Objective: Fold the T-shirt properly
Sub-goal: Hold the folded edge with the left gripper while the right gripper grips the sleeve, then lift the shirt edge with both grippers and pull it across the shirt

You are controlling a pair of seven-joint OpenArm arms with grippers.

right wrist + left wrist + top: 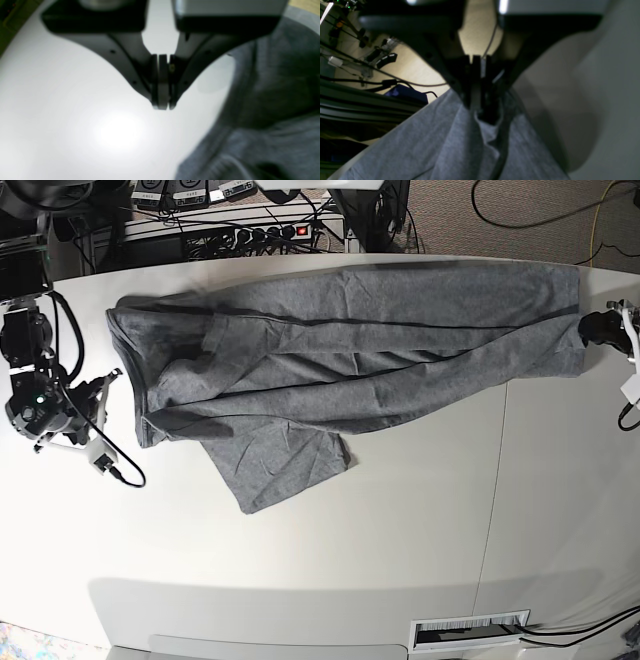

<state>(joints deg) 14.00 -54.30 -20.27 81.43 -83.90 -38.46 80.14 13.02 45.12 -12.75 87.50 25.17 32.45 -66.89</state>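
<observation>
1. One T-shirt (330, 350) is lying stretched along the far edge of the table (400, 520), a sleeve trailing toward the middle.
2. The left gripper (482, 110) is pinching the shirt's hem at the table's right edge.
3. The right gripper (162, 106) is hanging closed and empty beside the collar.
4. Judging ahead: keeping the hem taut should be smoothing creases.

Base view being evenly lit from overhead, both wrist views being blurred, glare being thrown on the table (120, 132), left wrist view being dimmed by shadow.
</observation>
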